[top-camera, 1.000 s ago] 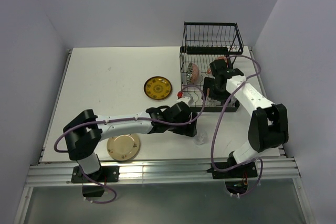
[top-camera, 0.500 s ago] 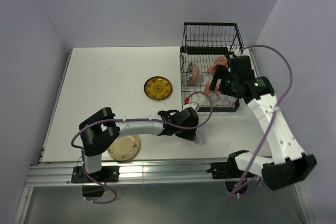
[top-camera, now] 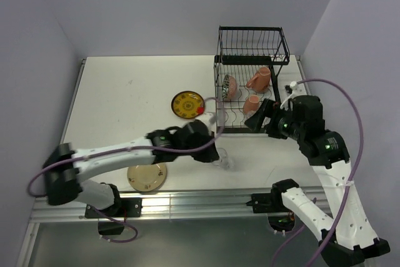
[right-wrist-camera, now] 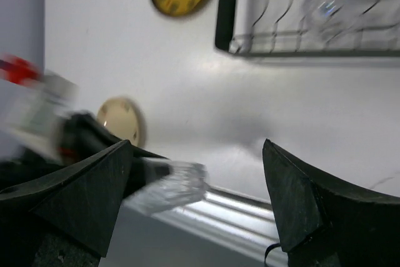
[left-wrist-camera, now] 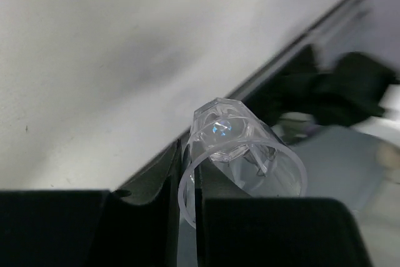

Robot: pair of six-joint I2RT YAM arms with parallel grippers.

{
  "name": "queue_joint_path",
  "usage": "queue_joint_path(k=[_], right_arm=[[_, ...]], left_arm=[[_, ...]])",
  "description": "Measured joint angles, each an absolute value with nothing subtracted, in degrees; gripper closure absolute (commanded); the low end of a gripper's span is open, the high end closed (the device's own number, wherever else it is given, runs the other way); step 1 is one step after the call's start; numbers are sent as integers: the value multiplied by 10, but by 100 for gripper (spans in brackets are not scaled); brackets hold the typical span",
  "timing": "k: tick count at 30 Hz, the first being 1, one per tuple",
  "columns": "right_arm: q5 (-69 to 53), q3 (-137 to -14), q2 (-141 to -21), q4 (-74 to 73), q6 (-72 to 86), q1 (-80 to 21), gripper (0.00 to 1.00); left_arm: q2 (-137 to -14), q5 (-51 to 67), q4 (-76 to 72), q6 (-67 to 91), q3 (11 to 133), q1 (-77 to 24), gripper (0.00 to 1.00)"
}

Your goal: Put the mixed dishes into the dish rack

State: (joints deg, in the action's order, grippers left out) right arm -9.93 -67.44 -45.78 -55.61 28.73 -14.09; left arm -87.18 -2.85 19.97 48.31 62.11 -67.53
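Observation:
My left gripper [top-camera: 214, 152] is shut on the wall of a small clear glass [top-camera: 224, 160] and holds it tilted just off the table's front. In the left wrist view the glass [left-wrist-camera: 242, 154] has its rim pinched between the jaws. My right gripper [top-camera: 256, 122] hangs open and empty in front of the dish rack [top-camera: 252, 45]. Two orange-and-white mugs [top-camera: 259, 79] and a dark patterned bowl [top-camera: 229, 85] sit in the rack. A yellow patterned plate [top-camera: 187, 104] and a tan plate [top-camera: 147, 176] lie on the table. Through the right wrist view the held glass [right-wrist-camera: 176, 186] shows between my wide fingers.
The white table ends in a metal rail [top-camera: 187, 204] along the near edge. Walls close in on three sides. Another clear glass [right-wrist-camera: 334, 1] rests on the rack's wire base [right-wrist-camera: 294, 42], seen in the right wrist view.
The left gripper has closed on the glass and drawn it left and up from the table. The right arm has pulled back out of the rack toward the front.

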Motion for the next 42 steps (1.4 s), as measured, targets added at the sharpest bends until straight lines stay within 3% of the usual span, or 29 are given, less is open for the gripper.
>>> queue_joint_path(k=[4, 9, 14, 22, 28, 38, 42], right_arm=[[-233, -564, -425, -501, 307, -141, 4], [-369, -467, -405, -383, 374, -141, 4], [-465, -433, -383, -235, 479, -144, 2], [-533, -408, -355, -3, 655, -152, 2], [-534, -409, -361, 15, 670, -179, 2], [-507, -412, -368, 25, 682, -238, 3], [-495, -415, -368, 24, 681, -254, 11]], left_arm=[[-682, 70, 144, 501, 571, -595, 100], [-585, 213, 16, 559, 515, -486, 100], [-592, 329, -119, 647, 447, -468, 100], [-632, 397, -311, 774, 394, -461, 100], [-649, 408, -397, 821, 394, -460, 100], [-656, 408, -408, 825, 396, -459, 100], [-678, 408, -423, 836, 400, -458, 100]])
